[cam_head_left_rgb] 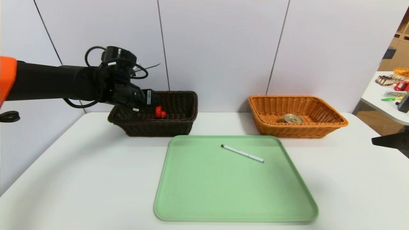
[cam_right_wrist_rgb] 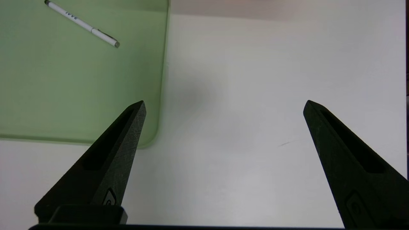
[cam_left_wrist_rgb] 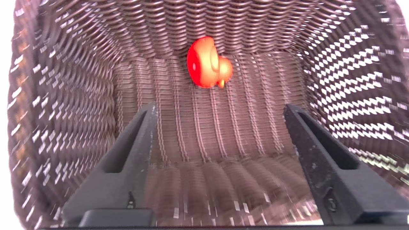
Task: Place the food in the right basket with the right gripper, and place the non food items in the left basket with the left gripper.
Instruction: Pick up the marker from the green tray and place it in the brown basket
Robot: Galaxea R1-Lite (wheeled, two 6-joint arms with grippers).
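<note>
Two baskets: dark left basket [cam_head_left_rgb: 179, 102] holds the duck [cam_head_left_rgb: 160, 112], orange right basket [cam_head_left_rgb: 332, 118] the can [cam_head_left_rgb: 292, 118]; pen [cam_head_left_rgb: 243, 153] on the tray [cam_head_left_rgb: 198, 191], lettering unreadable; left gripper [cam_left_wrist_rgb: 219, 110] and right gripper [cam_right_wrist_rgb: 223, 107] both spread wide, empty.

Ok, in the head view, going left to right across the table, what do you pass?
Left gripper over the dark basket → red duck inside it → white pen on the green tray → tin can in the orange basket → right gripper at the edge.

- the can [cam_head_left_rgb: 293, 118] sits low in the orange basket [cam_head_left_rgb: 332, 119]; its label is hidden by the near wall
- the right gripper [cam_head_left_rgb: 391, 140] beside that basket is cut off by the frame edge
</note>
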